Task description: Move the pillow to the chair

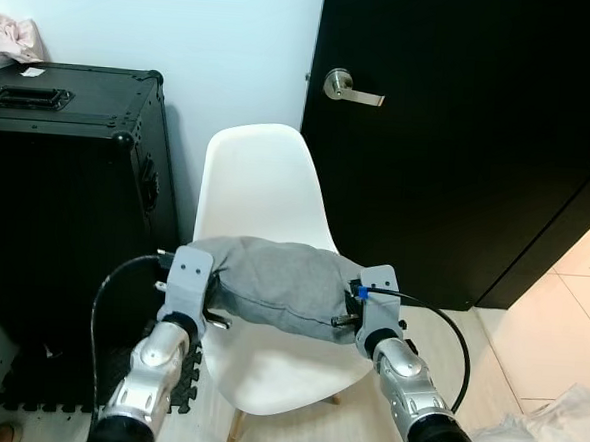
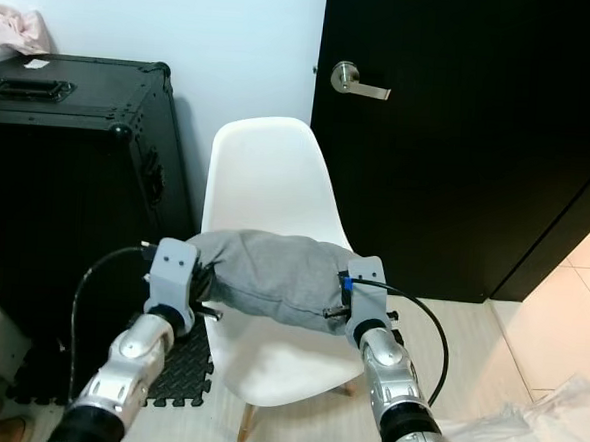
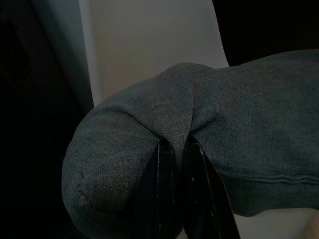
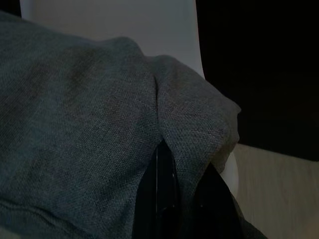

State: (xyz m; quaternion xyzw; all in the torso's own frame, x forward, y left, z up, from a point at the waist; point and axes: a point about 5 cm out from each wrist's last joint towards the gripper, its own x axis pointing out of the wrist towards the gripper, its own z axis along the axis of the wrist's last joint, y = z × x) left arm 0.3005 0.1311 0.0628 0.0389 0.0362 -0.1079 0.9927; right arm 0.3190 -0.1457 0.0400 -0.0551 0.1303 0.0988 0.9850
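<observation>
We see both arms reaching forward and a little inward, with the wrists raised above the seat of the chair (image 1: 262,194). The left gripper (image 3: 179,149) is pinched on a fold of cloth at the left end of the pillow (image 1: 276,283), and its two black fingers (image 3: 167,189) stand close together with the grey fabric between them. The right gripper (image 4: 167,149) is clamped in the same way on a fold at the right end. The pillow hangs between the two grippers, stretched across in front of the white chair back; we cannot tell whether its underside touches the seat. A black case (image 1: 63,167) stands just beside the chair on the left, and a black door (image 1: 460,141) is behind it on the right
</observation>
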